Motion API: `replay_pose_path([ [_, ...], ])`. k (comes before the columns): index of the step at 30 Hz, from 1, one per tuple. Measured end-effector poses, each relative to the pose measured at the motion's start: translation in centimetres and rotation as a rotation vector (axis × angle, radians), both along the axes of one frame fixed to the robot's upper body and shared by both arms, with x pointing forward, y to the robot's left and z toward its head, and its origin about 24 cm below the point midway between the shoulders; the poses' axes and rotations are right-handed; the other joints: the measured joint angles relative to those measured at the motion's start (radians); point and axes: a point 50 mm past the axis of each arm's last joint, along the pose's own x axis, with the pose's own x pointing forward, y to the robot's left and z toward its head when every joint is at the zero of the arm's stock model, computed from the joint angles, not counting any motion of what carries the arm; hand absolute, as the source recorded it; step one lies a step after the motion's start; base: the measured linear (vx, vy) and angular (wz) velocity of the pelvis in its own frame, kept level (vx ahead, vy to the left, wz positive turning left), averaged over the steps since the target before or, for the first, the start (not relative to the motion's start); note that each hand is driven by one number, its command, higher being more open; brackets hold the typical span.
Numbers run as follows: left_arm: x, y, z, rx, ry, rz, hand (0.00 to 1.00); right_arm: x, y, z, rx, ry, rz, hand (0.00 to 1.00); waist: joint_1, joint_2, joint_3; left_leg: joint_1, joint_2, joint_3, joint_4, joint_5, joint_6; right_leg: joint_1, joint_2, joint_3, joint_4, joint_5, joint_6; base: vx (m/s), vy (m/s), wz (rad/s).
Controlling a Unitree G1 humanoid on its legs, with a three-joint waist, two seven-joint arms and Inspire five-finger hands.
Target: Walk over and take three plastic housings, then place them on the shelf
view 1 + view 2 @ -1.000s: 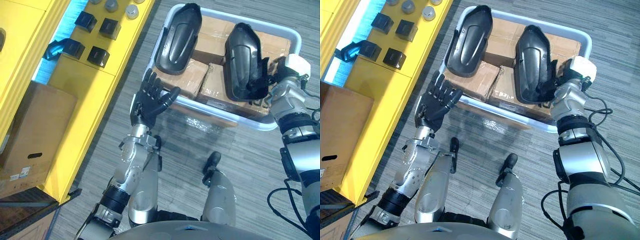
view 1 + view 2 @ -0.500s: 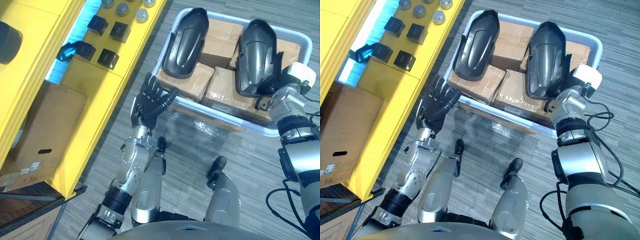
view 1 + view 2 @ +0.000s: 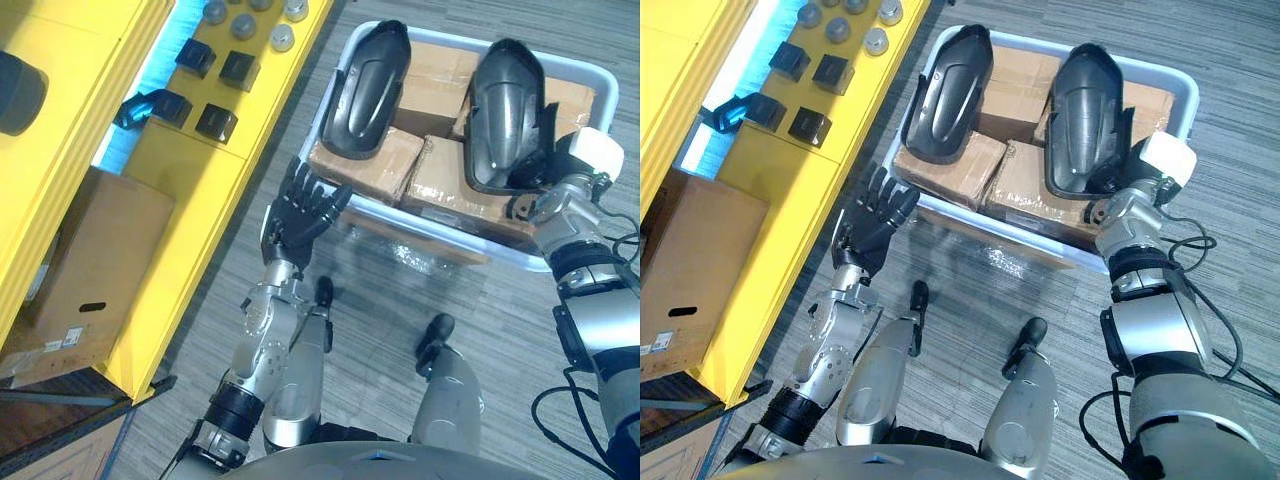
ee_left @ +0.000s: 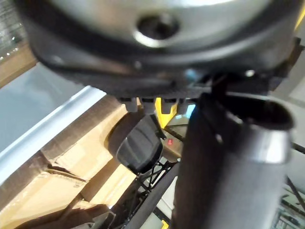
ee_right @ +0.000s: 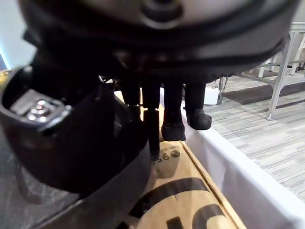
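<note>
1. A white plastic tub sits on the floor at about 1 o'clock in the head views. It is packed with taped brown cardboard boxes that make a flat bed.
2. Two dark grey, elongated plastic housings lie on those boxes, long axes running 12 to 6 o'clock. The left housing is untouched. The right housing has the right hand at its 5 o'clock end.
3. In the right wrist view the fingers curl down over the housing's rim onto the box beneath. This looks like a pinch on the wall, probably chosen because the narrow end offers an edge to grip.
4. The left hand hovers just outside the tub's 7 o'clock corner. Its fingers are spread and hold nothing, likely kept ready to support or take the other housing.
5. The yellow shelf runs along 9 to 11 o'clock and carries small black blocks and grey round pieces. One housing already lies on its upper part, so the task seems at picking the second.
</note>
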Motion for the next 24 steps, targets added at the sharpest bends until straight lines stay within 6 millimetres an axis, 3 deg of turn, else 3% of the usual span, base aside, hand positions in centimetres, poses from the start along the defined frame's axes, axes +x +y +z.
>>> replay_pose_path([
  [5, -0.7, 0.8, 0.8, -0.027, -0.034, 0.03, 1.0, -0.1, 1.4, -0.4, 0.021, -0.103, 0.096, 0.0, -0.023, -0.004, 0.003, 0.021, 0.006, 0.01, -0.005, 0.0, 0.0, 0.015, 0.008, 0.008, -0.005, 0.003, 0.002, 0.02, 0.013, -0.05],
  [9, -0.7, 2.1, 2.0, -0.025, -0.085, 0.069, 1.0, -0.1, 3.3, 0.2, 0.009, -0.198, 0.187, 0.0, -0.029, -0.026, 0.013, 0.055, 0.022, 0.018, -0.015, -0.001, -0.004, 0.043, 0.025, 0.014, -0.017, 0.002, 0.001, 0.01, -0.002, -0.11],
  [11, -1.1, 3.0, 2.5, -0.026, -0.111, 0.095, 1.0, -0.1, 5.2, 0.7, 0.034, -0.273, 0.262, 0.0, -0.036, -0.06, 0.023, 0.096, 0.032, 0.036, -0.037, -0.001, -0.009, 0.064, 0.035, 0.026, -0.024, 0.001, -0.001, 0.02, -0.012, -0.18],
  [15, -1.4, 4.0, 2.6, -0.026, -0.117, 0.131, 1.0, -0.8, 7.4, 0.8, 0.082, -0.365, 0.348, 0.0, -0.05, -0.104, 0.026, 0.141, 0.032, 0.051, -0.067, 0.0, -0.011, 0.085, 0.035, 0.036, -0.027, -0.004, -0.005, 0.04, -0.001, -0.09],
  [24, -2.3, 5.3, 4.2, -0.036, -0.175, 0.172, 1.0, -1.4, 8.4, 0.4, 0.134, -0.413, 0.375, 0.0, -0.054, -0.132, 0.027, 0.211, 0.033, 0.064, -0.081, -0.004, -0.014, 0.157, 0.039, 0.038, -0.058, 0.0, 0.001, 0.01, 0.008, -0.03],
])
